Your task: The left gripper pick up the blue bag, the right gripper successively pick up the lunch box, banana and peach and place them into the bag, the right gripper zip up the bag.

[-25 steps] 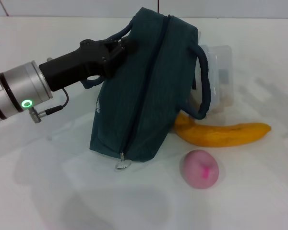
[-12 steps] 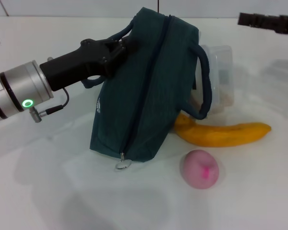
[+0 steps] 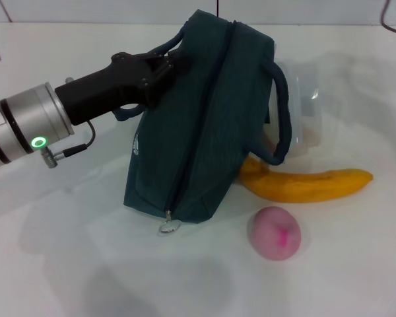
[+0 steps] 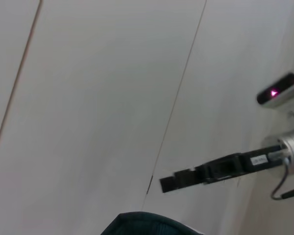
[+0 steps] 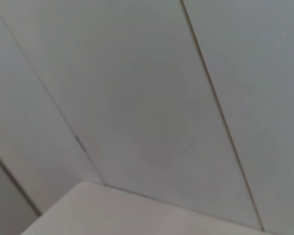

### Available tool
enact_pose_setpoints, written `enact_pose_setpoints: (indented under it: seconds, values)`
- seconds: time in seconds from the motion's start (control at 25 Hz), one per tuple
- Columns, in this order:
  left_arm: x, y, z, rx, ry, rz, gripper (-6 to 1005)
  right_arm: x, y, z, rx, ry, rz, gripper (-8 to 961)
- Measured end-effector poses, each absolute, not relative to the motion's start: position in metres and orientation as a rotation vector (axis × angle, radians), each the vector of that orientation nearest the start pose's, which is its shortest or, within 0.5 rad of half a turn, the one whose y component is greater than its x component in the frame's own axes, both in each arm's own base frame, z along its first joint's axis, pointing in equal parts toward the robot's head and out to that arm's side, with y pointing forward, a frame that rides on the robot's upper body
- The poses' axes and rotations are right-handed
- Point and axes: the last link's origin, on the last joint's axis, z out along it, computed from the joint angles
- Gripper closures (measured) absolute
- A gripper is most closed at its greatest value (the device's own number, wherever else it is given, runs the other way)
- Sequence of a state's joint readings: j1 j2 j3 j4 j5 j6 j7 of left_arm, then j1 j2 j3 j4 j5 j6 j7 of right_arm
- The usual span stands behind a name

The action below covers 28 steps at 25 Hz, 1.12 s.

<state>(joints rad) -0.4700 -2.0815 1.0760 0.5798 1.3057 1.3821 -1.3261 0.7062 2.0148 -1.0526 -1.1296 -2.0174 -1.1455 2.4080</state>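
**Left gripper holds the blue bag by its side fabric; fruit and box wait beside it**

From the head view, the left gripper (image 3: 164, 66) is pinched on the fabric at the upper side of the blue bag (image 3: 201, 119), which stands tilted on the white table (image 3: 59, 264), zipper closed, its ring pull (image 3: 169, 227) at the near bottom corner. Behind the bag, partly hidden by a handle, sits the clear lunch box (image 3: 302, 99). The banana (image 3: 307, 185) lies just beside the bag's lower edge, one end tucked behind the handle. The peach (image 3: 275, 232) sits near the banana, apart from the bag.

Only the left wrist view catches the right gripper (image 4: 167, 183), up in front of the wall above the bag's top edge; I cannot tell how its fingers stand. The right wrist view shows only wall panels and a table corner.

The table on the bag's near side lies bare.
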Motion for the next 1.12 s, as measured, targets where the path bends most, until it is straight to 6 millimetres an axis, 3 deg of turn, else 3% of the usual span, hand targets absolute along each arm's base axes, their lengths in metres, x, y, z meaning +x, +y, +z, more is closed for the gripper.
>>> enact_pose_setpoints:
  seconds: [0.44, 1.12]
  values:
    - [-0.226, 0.350, -0.008, -2.429, -0.657, -1.122, 959, 0.106, 0.453, 0.039, -2.306, 0.976, 0.454, 249]
    - [-0.225, 0.351, -0.009, -2.446, -0.651, -1.104, 959, 0.119, 0.451, -0.013, -2.257, 1.004, 0.403, 252]
